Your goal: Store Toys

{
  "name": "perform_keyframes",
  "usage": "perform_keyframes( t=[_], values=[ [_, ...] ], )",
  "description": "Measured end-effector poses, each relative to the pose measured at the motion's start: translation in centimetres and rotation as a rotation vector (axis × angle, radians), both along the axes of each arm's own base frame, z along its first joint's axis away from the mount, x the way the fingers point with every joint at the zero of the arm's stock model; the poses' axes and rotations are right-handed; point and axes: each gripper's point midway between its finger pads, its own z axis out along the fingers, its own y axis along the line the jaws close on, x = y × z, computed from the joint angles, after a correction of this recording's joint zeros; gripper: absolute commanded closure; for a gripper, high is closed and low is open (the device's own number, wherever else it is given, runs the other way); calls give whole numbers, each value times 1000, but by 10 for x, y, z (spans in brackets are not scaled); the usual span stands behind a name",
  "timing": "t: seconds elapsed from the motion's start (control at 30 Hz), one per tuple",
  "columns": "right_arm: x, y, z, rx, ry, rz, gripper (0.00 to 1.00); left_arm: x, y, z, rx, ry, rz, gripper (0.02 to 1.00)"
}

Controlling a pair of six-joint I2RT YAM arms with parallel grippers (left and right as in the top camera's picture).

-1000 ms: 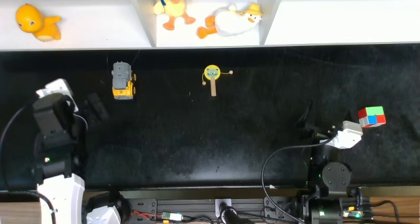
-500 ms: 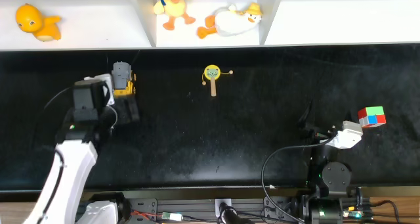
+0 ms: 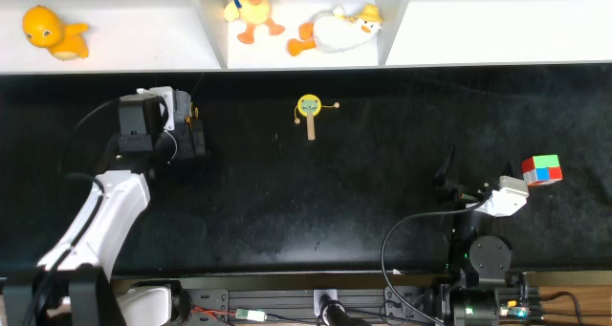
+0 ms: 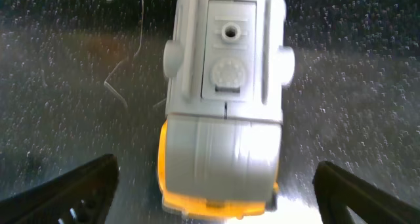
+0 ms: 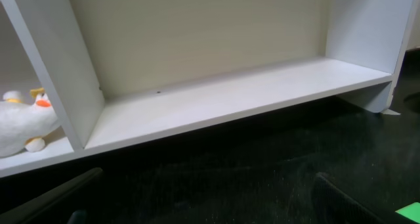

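A grey and yellow toy truck (image 4: 223, 99) stands on the black mat, and my left gripper (image 4: 213, 194) is open with one finger on each side of it, not closed on it. From above, the truck (image 3: 185, 116) peeks out from under the left gripper (image 3: 191, 140) near the white shelf. A yellow-green rattle (image 3: 309, 111) lies mid-table. A coloured cube (image 3: 541, 170) sits at the right. My right gripper (image 3: 446, 179) rests open near its base, holding nothing, and faces the shelf (image 5: 216, 102).
The white shelf (image 3: 478, 39) runs along the far edge. It holds an orange duck (image 3: 55, 32) at left, and a yellow duck plush (image 3: 252, 9) and a white duck plush (image 3: 335, 30) in the middle. The white duck (image 5: 23, 122) adjoins the right compartment.
The left arm moved forward and down from near its base to the far left of the mat, bringing its gripper over the toy truck. The right arm stayed still.
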Motion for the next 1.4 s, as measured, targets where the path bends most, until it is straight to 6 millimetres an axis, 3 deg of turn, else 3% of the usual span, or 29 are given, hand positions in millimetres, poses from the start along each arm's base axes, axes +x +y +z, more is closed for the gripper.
perform_keyframes(
  t=[0.23,0.47,0.57,0.77,0.9,1.13,1.4],
  values=[
    [0,0,0,0,0,1,5,5,3,-11,36,13,-23,463],
    [0,0,0,0,0,1,5,7,4,-9,45,6,-22,627],
    [0,0,0,0,0,1,7,7,4,4,47,-25,-21,634],
    [0,0,0,0,0,0,7,12,5,66,54,-210,-14,645],
    [0,0,0,0,0,0,7,16,6,87,61,-262,-8,660],
    [0,0,0,0,0,1,7,66,10,131,87,-319,-12,676],
    [0,0,0,0,0,0,3,111,12,106,96,-205,-17,680]
  ],
)
